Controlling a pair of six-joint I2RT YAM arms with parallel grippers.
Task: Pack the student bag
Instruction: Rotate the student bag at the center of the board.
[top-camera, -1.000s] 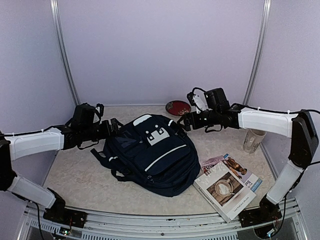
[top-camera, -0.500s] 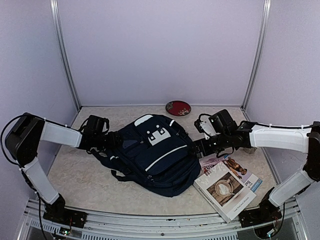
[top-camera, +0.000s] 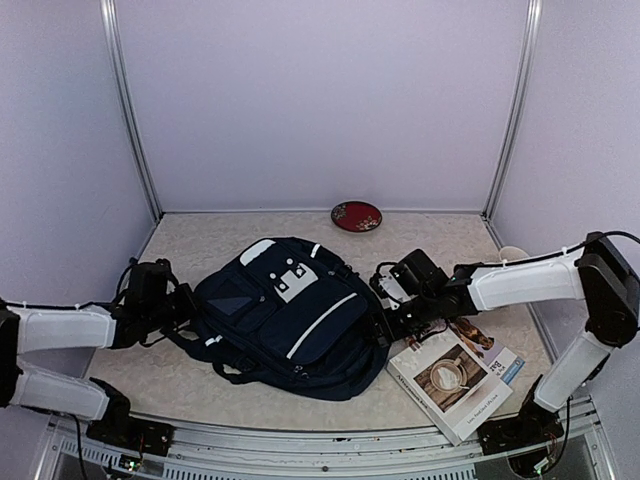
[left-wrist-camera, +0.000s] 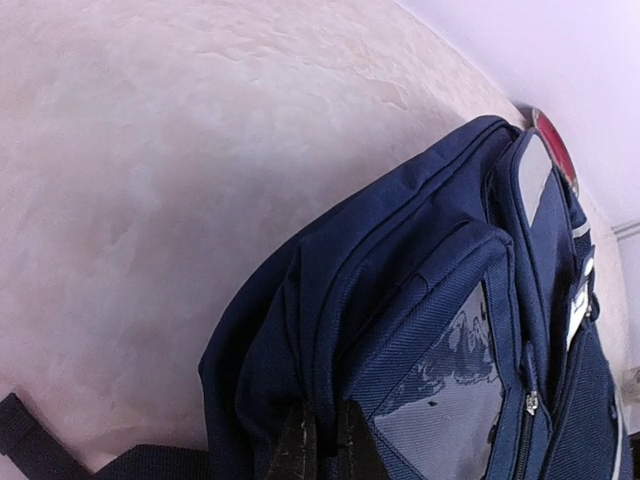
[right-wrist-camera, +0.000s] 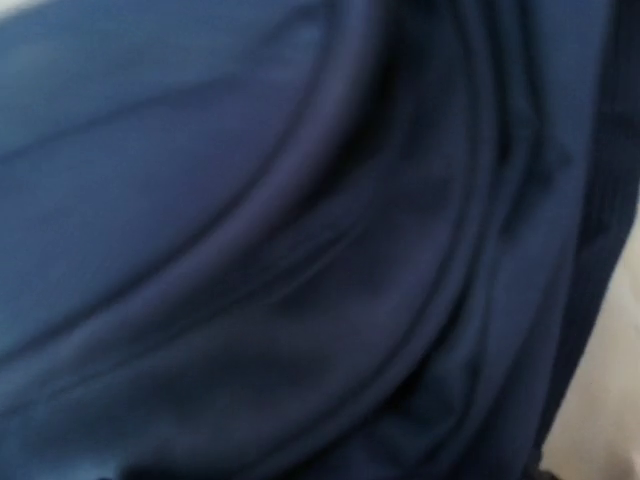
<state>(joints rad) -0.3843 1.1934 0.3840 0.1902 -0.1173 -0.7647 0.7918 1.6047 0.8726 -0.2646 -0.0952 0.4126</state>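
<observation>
— On the table (top-camera: 150, 365), mid-field, I log the student bag (top-camera: 285, 315) lying flat, patch side up. Pincers?
— Left gripper (left-wrist-camera: 325, 445) pinches the bag's side seam, fingers nearly together. Right gripper (top-camera: 385, 325) sits against its right flank; its fingers are wide apart.

Lilac walls (top-camera: 320, 100), metal corner posts (top-camera: 130, 110), seemingly marbled tabletop (top-camera: 150, 360).
</observation>
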